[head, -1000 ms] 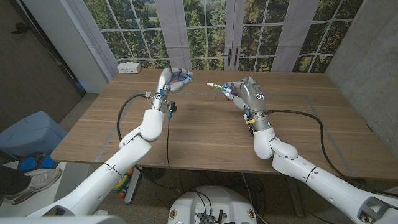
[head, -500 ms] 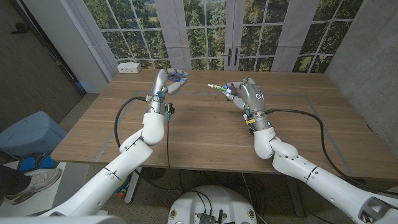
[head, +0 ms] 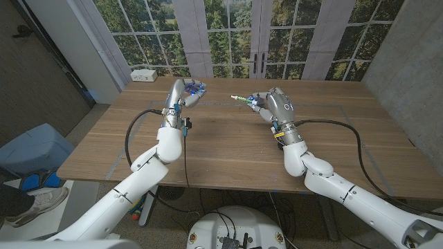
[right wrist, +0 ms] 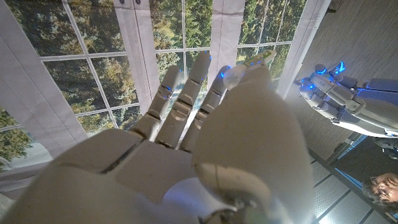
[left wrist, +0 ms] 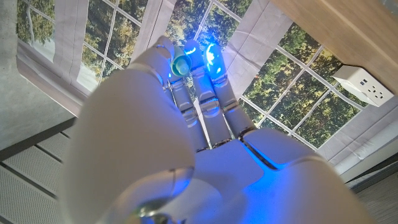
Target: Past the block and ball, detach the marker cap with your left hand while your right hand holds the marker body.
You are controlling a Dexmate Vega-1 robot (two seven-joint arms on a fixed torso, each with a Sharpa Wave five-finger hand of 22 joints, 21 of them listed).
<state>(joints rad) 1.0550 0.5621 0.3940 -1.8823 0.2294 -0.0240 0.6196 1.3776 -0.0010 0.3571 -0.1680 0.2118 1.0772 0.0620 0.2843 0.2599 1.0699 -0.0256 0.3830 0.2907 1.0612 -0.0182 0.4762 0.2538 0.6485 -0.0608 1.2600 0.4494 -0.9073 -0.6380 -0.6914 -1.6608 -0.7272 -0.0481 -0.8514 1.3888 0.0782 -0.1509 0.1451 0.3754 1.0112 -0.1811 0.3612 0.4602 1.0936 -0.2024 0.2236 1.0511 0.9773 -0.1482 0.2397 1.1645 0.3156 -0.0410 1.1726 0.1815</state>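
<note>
My right hand [head: 271, 104] is raised over the far middle of the table and grips the marker body [head: 241, 99], a light green stick whose bare end points toward my left hand. The marker body [right wrist: 262, 58] also pokes out past my right hand's fingers in the right wrist view. My left hand [head: 185, 92] hovers to the left of it, well apart, and pinches the small green marker cap [left wrist: 181, 63] at its fingertips. My left hand [right wrist: 346, 95] appears with blue-lit fingers in the right wrist view.
A white power strip [head: 144, 75] lies at the table's far left corner. Black cables [head: 346, 135] run over the wooden table [head: 228, 149] from both wrists. Windows with trees stand behind the table. A person's shoe [head: 38, 203] is on the floor at left.
My left hand has drawn a little farther left and away from the marker, widening the gap. My right hand has stayed nearly still with the marker body.
</note>
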